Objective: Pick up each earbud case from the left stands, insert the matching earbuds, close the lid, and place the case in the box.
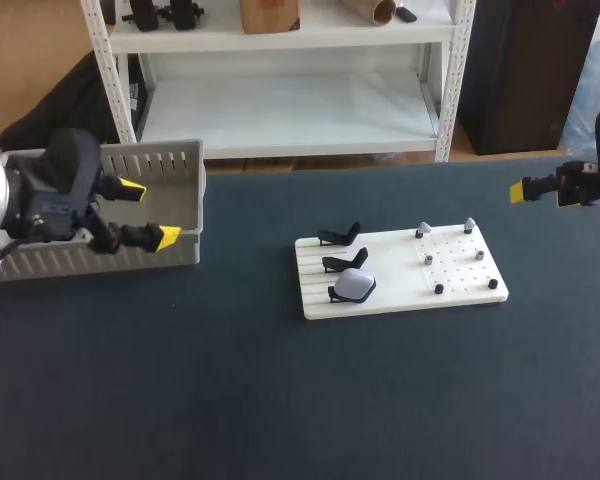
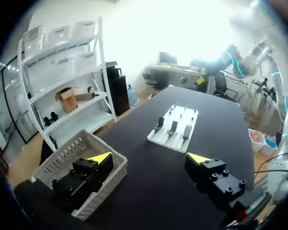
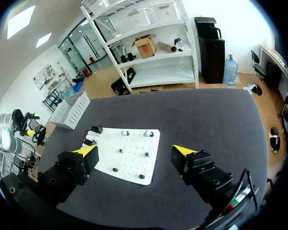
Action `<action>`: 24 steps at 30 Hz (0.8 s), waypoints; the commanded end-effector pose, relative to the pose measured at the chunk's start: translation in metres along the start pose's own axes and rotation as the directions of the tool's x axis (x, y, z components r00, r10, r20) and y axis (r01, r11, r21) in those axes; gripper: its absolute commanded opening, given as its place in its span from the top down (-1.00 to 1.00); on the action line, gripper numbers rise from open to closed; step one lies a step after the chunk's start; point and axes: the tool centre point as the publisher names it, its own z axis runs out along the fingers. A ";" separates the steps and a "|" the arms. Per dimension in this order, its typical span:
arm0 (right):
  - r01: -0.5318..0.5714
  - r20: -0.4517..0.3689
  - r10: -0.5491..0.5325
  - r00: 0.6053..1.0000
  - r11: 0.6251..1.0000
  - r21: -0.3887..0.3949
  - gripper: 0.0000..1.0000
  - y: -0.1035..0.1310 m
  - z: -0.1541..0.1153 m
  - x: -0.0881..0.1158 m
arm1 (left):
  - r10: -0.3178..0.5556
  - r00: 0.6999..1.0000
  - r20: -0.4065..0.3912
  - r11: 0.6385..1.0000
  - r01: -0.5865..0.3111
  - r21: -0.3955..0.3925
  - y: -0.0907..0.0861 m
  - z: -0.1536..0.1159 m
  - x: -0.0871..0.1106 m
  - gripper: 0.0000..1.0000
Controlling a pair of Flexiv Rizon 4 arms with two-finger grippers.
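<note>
stands 3 | earbud case 1 | box 1 | end effectors 2, spread

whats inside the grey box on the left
No case shows in the visible part of the box, only its slatted walls. The left tool hangs in front and covers much of the inside, so that part cannot be checked.

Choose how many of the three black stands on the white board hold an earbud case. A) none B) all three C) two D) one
D: only the front stand carries an earbud case; the other two stands are bare.
</note>
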 end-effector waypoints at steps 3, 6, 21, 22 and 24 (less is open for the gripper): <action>0.000 0.000 0.000 1.000 1.000 0.000 -1.00 0.000 0.000 0.000 | 0.126 0.953 0.276 0.961 -0.187 0.205 0.005 -0.005 0.004 -1.00; 0.000 0.000 0.000 1.000 1.000 0.000 -1.00 0.000 0.000 0.000 | 0.129 0.949 0.287 0.960 -0.192 0.205 -0.010 -0.003 0.004 -1.00; 0.000 0.000 0.000 1.000 1.000 0.000 -1.00 0.000 0.000 0.000 | 0.104 0.944 0.314 0.981 -0.150 0.127 -0.091 0.078 -0.012 -1.00; 0.000 0.000 0.000 1.000 1.000 0.000 -1.00 0.000 0.000 0.000 | 0.089 0.940 0.331 0.982 -0.138 0.128 -0.092 0.083 -0.010 -1.00; 0.000 0.000 0.000 1.000 1.000 0.000 -1.00 0.000 0.000 0.000 | 0.078 0.941 0.330 0.982 -0.130 0.139 -0.096 0.096 -0.009 -1.00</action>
